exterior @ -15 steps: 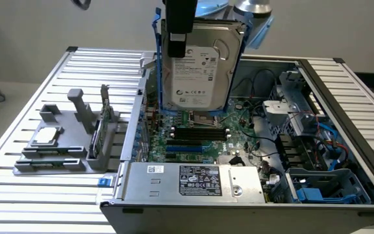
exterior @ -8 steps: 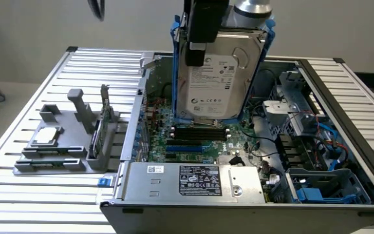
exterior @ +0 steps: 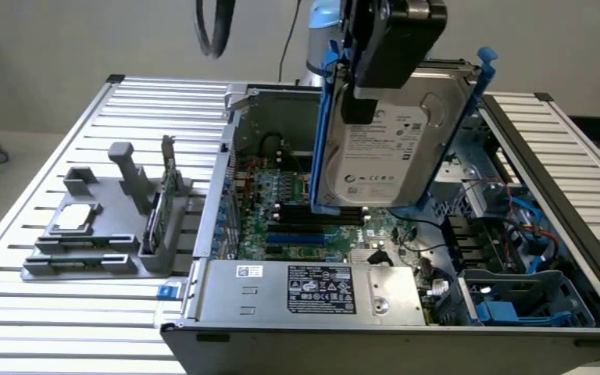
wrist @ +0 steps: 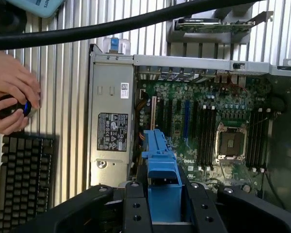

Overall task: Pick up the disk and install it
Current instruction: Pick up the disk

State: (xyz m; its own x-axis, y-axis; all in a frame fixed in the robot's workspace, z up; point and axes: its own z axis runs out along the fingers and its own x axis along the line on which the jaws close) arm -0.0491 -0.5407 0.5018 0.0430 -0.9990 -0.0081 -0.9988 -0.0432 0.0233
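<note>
The gripper (wrist: 164, 206) is clamped on the disk (exterior: 389, 148) by its blue rail (wrist: 160, 160), hanging upright above the open case (exterior: 225, 180), likely to clear the walls.

Your exterior view looks down at a slant from above the power supply (exterior: 311, 293) (wrist: 111, 131) end of the open computer case (exterior: 383, 351), wide enough to take in the slatted table (exterior: 29, 328). Your wrist view looks straight down from close above, past the gripper (wrist: 162, 194) and the disk (wrist: 160, 160). Both share the power supply and motherboard (exterior: 290, 223) (wrist: 199, 111).
</note>
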